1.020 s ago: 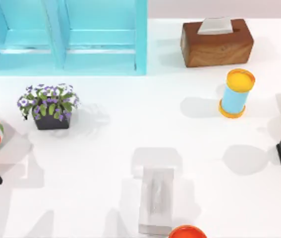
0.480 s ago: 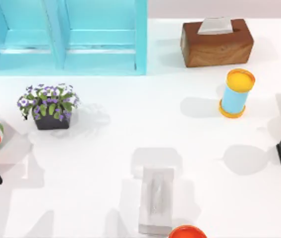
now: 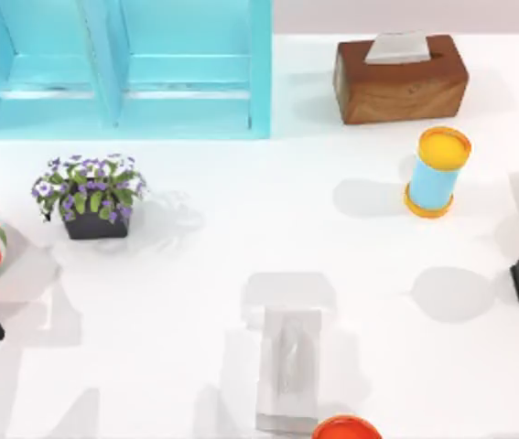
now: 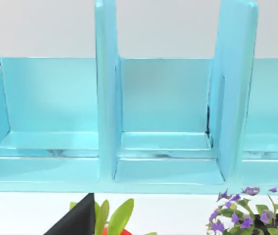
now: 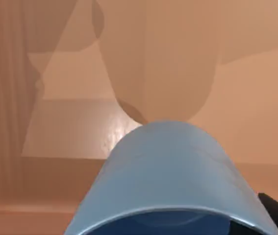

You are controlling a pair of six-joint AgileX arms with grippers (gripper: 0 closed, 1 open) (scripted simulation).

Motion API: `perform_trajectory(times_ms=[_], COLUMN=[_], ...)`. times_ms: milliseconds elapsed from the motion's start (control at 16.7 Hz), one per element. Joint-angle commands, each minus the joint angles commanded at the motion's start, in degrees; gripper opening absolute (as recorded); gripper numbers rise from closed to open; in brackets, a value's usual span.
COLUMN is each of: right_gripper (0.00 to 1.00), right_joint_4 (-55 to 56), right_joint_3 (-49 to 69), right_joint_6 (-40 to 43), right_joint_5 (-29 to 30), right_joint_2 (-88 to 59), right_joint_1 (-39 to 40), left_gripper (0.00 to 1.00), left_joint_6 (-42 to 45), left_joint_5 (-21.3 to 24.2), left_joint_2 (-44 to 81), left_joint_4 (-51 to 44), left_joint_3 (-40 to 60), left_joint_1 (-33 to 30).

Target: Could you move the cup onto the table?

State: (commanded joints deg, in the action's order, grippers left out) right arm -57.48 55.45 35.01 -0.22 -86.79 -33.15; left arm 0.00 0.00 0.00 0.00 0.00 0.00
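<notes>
Operator: Where is the cup sitting?

Technician: The cup (image 5: 168,181) is showing close up in the right wrist view, rim toward the camera, against a tan surface. The right gripper (image 5: 277,214) is sitting just beside it; grip state cannot be told.

Operator: Where is open room lying?

Technician: The table (image 3: 241,229) is lying bare across centre, between the flower pot (image 3: 92,195) at 9 o'clock and the cylinder (image 3: 436,172) at 2 o'clock. The white box (image 3: 288,368) is crowding the 6 o'clock edge. The left gripper (image 4: 77,223) is facing the shelf unit (image 4: 165,122); state cannot be told.

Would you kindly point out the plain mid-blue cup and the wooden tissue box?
plain mid-blue cup (image 5: 165,171): right wrist view, on its outer wall.
brown wooden tissue box (image 3: 404,84): top view, on its front face.
</notes>
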Motion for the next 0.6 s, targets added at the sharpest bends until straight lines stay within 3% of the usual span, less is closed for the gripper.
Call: perform_trajectory(times_ms=[300,600], right_gripper=[0.00,0.00], right_joint_4=[-14.14,-16.09], right_joint_3=[3.37,4.67], right_joint_6=[-10.55,-12.48], right_joint_5=[0.06,0.06], right_joint_2=[8.77,10.44], right_joint_1=[11.37,13.02], left_gripper=[1.00,1.00], left_joint_6=[0.00,0.00], left_joint_5=[0.00,0.00], left_joint_2=[0.00,0.00], left_joint_4=[0.00,0.00], left_joint_3=[0.00,0.00], left_joint_1=[0.00,0.00])
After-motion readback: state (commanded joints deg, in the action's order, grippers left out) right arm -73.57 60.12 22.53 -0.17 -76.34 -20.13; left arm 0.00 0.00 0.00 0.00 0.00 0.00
